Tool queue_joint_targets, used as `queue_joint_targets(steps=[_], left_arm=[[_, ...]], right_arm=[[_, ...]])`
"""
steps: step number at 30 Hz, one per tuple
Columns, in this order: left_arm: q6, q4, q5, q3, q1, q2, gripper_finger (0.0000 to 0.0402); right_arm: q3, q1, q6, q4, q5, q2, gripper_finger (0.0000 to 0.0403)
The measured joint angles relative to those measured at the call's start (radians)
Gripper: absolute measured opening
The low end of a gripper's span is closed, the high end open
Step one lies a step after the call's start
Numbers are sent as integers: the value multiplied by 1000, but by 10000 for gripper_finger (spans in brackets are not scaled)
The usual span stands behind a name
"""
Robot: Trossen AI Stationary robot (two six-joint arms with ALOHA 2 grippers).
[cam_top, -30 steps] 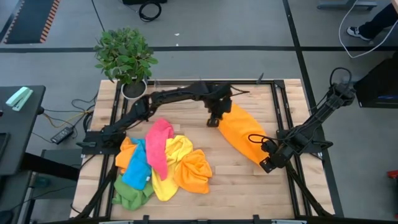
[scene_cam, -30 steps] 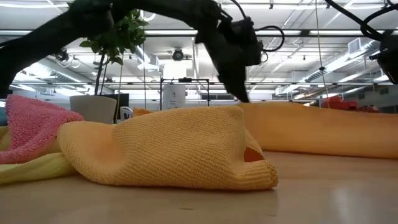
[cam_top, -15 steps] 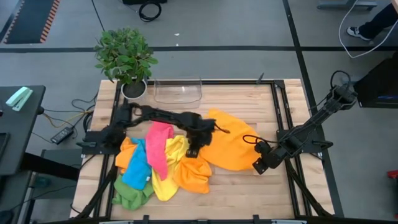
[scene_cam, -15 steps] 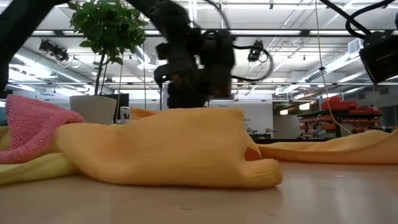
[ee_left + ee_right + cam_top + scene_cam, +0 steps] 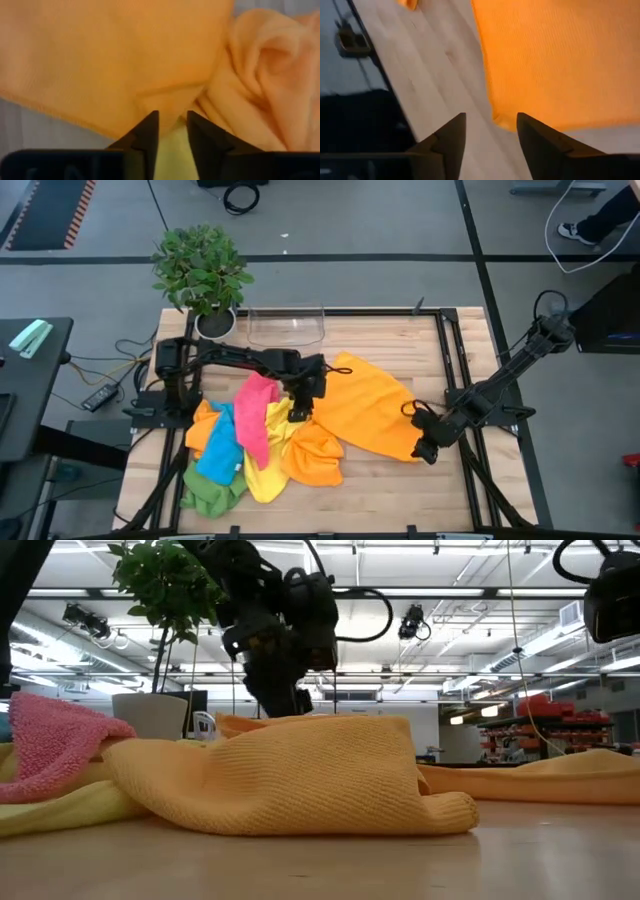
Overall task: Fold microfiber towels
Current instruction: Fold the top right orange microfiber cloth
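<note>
An orange towel (image 5: 365, 410) lies spread across the middle of the wooden table (image 5: 400, 480), one corner reaching toward the table's right edge, where the right gripper (image 5: 423, 448) hovers just off that corner with its fingers (image 5: 451, 137) parted and nothing between them. The left gripper (image 5: 298, 406) stands at the towel's opposite edge, beside the heap of other towels; its fingers (image 5: 148, 131) are a narrow gap apart, and no cloth is clamped between them in the wrist view. That heap, a pink towel (image 5: 256, 408), a yellow towel (image 5: 272, 448), a blue towel (image 5: 222, 450), a green towel (image 5: 210, 492) and a second orange towel (image 5: 315, 455), crowds the near left corner. A clear tray (image 5: 287, 326) and a potted plant (image 5: 203, 272) sit along the far edge. Bare wood lies open along the near edge and in the far right corner. Earlier the towel was a narrow bundle stretched between both closed grippers toward the far right; since then the left arm has swung it back to the pile, it has been laid out flat, and both grippers have let go.
</note>
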Motion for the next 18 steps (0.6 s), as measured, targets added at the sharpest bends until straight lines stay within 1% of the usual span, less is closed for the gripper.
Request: queue_joint_targets(steps=[2, 5, 9, 12, 15, 16, 18], left_arm=[[26, -9, 0, 3, 0, -9, 152], [59, -10, 0, 4, 2, -16, 184], [65, -15, 0, 2, 17, -17, 212], [1, 26, 18, 3, 46, 4, 218], [-60, 48, 125, 2, 77, 45, 214], [-64, 64, 139, 3, 81, 59, 212], [-66, 46, 138, 2, 81, 81, 206]], right_arm=[[0, 19, -73, 0, 34, 13, 197], [-1, 50, -135, -2, 54, 33, 205], [-1, 112, -151, 2, 55, 60, 207], [-1, 151, -154, 10, 56, 74, 207], [-1, 183, -170, 26, 83, 82, 207], [-1, 194, -179, 24, 94, 81, 207], [-1, 215, -209, 31, 130, 81, 207]])
